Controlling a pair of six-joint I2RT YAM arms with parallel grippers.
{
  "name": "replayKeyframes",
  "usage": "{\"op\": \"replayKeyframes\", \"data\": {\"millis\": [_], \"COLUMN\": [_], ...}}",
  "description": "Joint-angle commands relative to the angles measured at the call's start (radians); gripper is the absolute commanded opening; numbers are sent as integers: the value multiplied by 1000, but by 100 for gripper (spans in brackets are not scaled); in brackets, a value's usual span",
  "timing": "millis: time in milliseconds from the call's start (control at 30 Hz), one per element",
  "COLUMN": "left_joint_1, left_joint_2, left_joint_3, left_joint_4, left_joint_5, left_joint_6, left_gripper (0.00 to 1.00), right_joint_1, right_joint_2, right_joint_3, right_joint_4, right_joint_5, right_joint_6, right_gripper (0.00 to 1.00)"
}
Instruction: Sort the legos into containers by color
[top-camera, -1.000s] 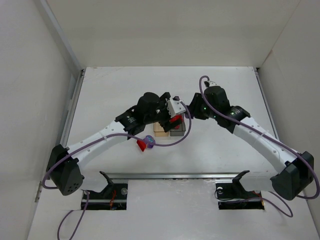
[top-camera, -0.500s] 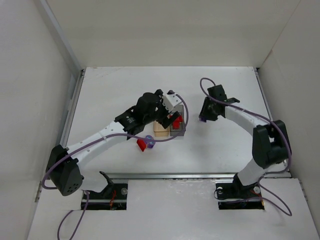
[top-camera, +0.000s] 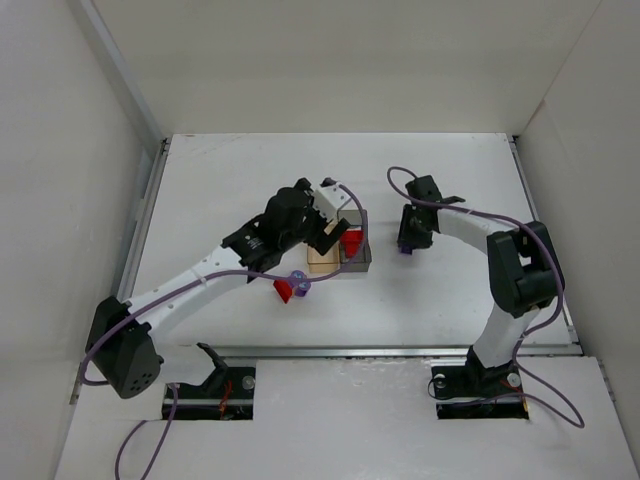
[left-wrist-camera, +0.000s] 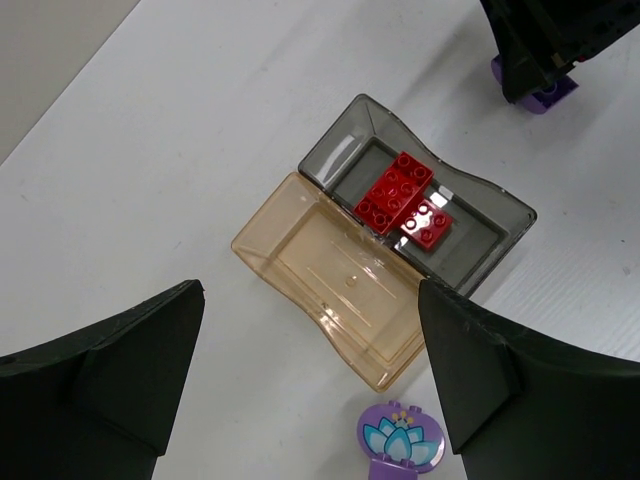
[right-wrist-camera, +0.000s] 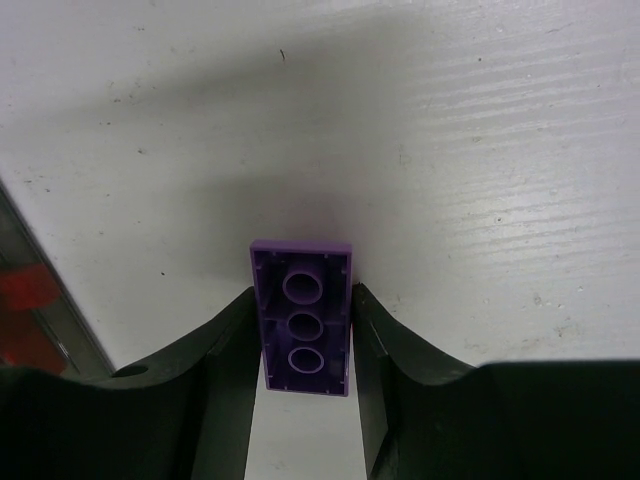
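Studs on two bright red rectangular bricks in the dark grey plastic bin, touching the tan translucent bin at the middle of the tabletop, are resolved only by the left wrist view, with the left claw spread wide. The purple rectangular brick clamped in the right claw, nearer the right edge, is confirmed by the right wrist view. A loose red brick is caught only from above.

Glossy translucent plastic bins, matt scuffed table
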Motion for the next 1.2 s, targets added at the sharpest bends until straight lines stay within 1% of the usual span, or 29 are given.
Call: {"op": "replayKeyframes", "data": {"millis": [0,67,100,167,200,233,267,300,367,467,500,567,600,633,700,733,800,833,867,900,967,1033,1067,1133,1167], "left_joint_1": [11,20,20,31,40,40,40,52,52,52,52,52,52,52,61,61,61,61,61,61,61,61,61,61,61], "left_joint_2": [-48,-59,-59,-70,-70,-79,-90,-90,-99,-117,-117,-117,-117,-126,-126,-126,-126,-126,-126,-126,-126,-126,-126,-126,-126], "left_joint_3": [-18,-18,-18,-27,-27,-27,-36,-36,-48,-59,-59,-68,-68,-68,-68,-68,-68,-68,-68,-68,-68,-77,-78,-78,-78], "left_joint_4": [19,19,19,19,19,10,10,-13,-27,-41,-41,-41,-41,-41,-41,-41,-41,-41,-41,-32,-32,-32,-32,-32,-32], "left_joint_5": [-34,-62,-83,-181,-224,-272,-354,-387,-445,-458,-458,-458,-458,-458,-458,-458,-458,-449,-449,-449,-449,-449,-449,-449,-449], "left_joint_6": [-30,-49,-62,-104,-162,-196,-226,-249,-299,-331,-331,-331,-331,-331,-331,-331,-331,-331,-331,-331,-331,-331,-331,-331,-322], "left_gripper": [86,84,84,78,76,76,76,76,76,80,80,86,89,91,96,98,99,99,99,99,99,99,99,99,99], "right_joint_1": [2,25,46,106,167,193,216,252,276,318,328,347,359,359,359,359,359,359,368,368,368,368,368,368,368], "right_joint_2": [-19,-48,-96,-153,-176,-191,-191,-182,-118,-12,11,63,75,85,99,111,111,111,111,111,111,111,111,99,77], "right_joint_3": [40,50,63,76,85,97,111,128,195,278,296,338,338,349,349,349,359,359,359,359,373,396,396,433,444], "right_joint_4": [10,1,10,60,85,111,128,137,137,114,114,96,96,96,105,105,105,105,114,114,114,87,87,36,15], "right_joint_5": [8,-4,-4,-4,-23,-49,-76,-110,-132,-174,-184,-193,-193,-214,-234,-234,-245,-254,-265,-292,-302,-302,-302,-285,-270], "right_joint_6": [-23,-23,-23,-23,-23,-11,4,13,29,29,29,29,29,29,29,29,29,29,29,14,-9,-29,-52,-91,-145], "right_gripper": [0,0,0,0,0,0,0,0,0,2,5,9,13,20,26,34,42,49,58,62,68,70,73,73,73]}}
